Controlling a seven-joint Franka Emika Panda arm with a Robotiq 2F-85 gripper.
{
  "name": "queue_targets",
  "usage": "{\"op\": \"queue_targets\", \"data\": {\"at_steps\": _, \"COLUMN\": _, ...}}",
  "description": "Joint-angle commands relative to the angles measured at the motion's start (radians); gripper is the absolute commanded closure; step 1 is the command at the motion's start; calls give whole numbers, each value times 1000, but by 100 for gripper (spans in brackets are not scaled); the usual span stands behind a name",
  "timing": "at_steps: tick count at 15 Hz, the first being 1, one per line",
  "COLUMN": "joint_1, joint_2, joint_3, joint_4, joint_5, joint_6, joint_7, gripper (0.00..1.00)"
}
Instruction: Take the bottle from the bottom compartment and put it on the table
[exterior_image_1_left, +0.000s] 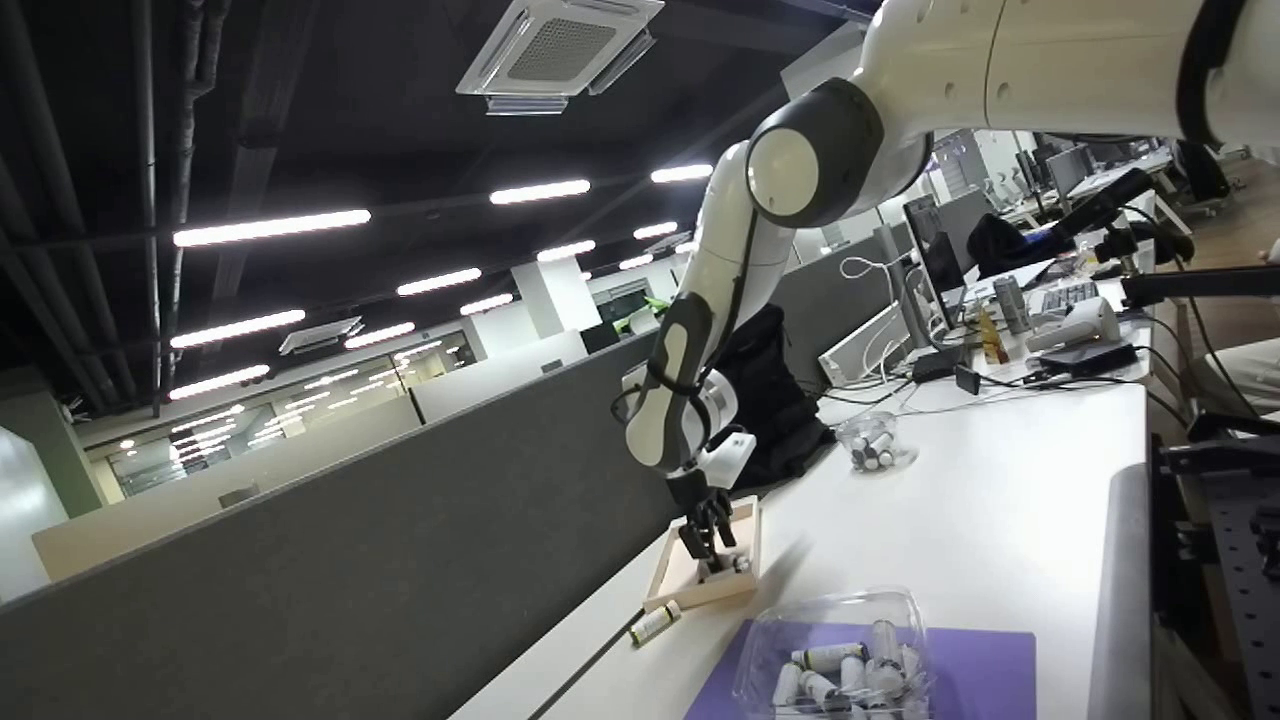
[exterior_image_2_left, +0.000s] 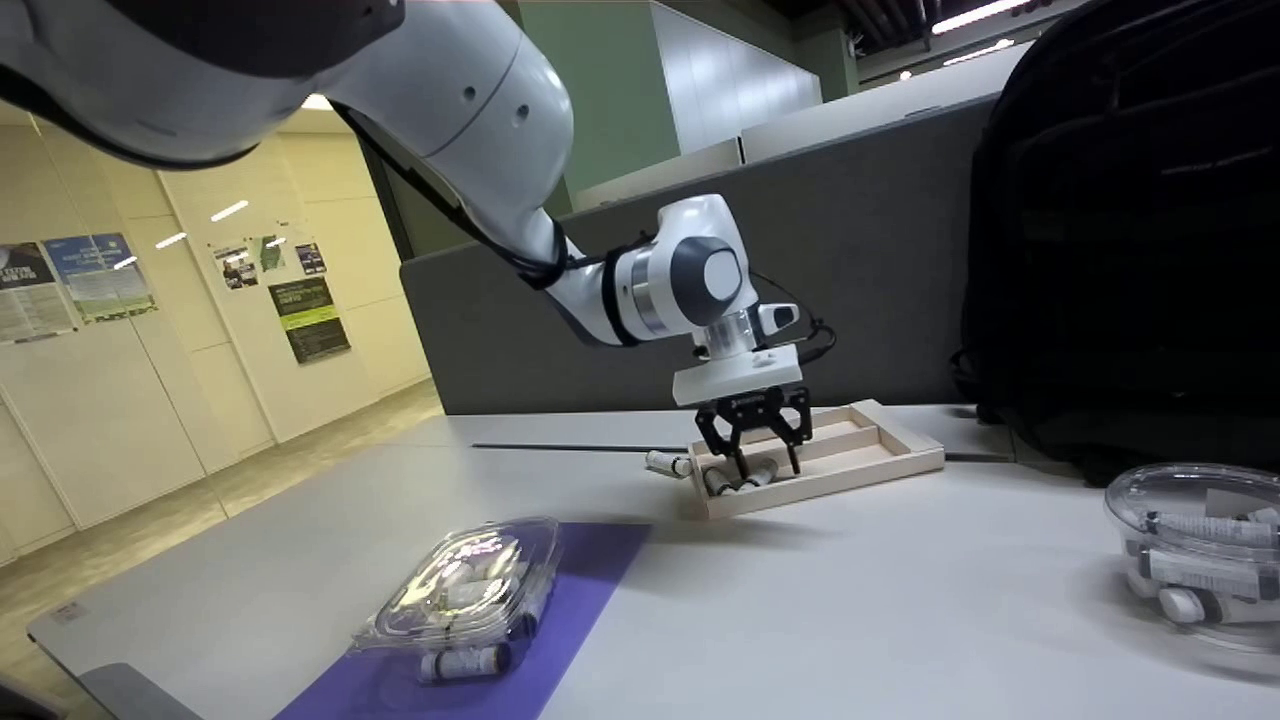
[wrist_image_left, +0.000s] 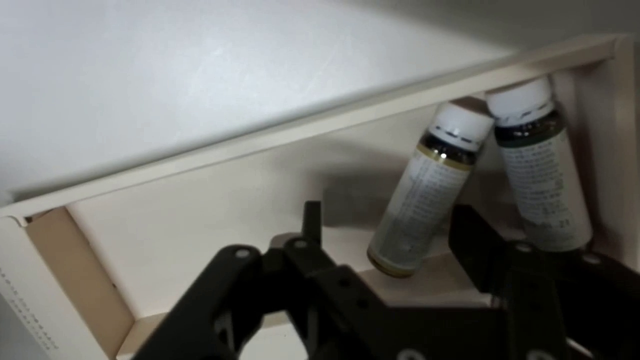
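In what is taken to be the bottom compartment (wrist_image_left: 200, 215) of a wooden tray (exterior_image_2_left: 840, 482) on a white table (exterior_image_2_left: 780, 610), a bottle (wrist_image_left: 427, 195) is caught lying aslant, its cap close beside that of a second bottle (wrist_image_left: 544, 180) near the end wall (wrist_image_left: 625, 150). The slanted bottle, judged the likelier target, is straddled in the wrist view by a gripper (wrist_image_left: 385, 210) whose jaws are spread wide, with nothing held; whether it is touched cannot be told. Crowding is judged the chief threat: with one finger (wrist_image_left: 477, 250) set at the narrow gap between the bottles, the neighbour could be nudged as the jaws are closed. Because the bottle is turned askew to the closing line, its smooth, round body could be rolled instead of squarely gripped. If it is seized toward its base, the cap end could be dipped and snagged on the tray's rim during the lift. A third bottle (exterior_image_1_left: 655, 623), seen just outside the tray, could be knocked by a low swing out over the table.
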Motion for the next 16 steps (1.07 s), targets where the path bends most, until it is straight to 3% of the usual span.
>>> {"op": "queue_targets", "data": {"at_steps": 1, "joint_1": -11, "joint_2": 0, "joint_3": 13, "joint_4": -3, "joint_5": -5, "joint_6": -6, "joint_7": -12, "gripper": 61}}
{"op": "queue_targets", "data": {"at_steps": 6, "joint_1": -11, "joint_2": -17, "joint_3": 29, "joint_4": -34, "joint_5": -5, "joint_6": -15, "joint_7": -38, "gripper": 95}}
{"op": "queue_targets", "data": {"at_steps": 16, "joint_1": 8, "joint_2": -314, "joint_3": 70, "joint_4": -479, "joint_5": -53, "joint_6": 99, "joint_7": -143, "gripper": 93}}
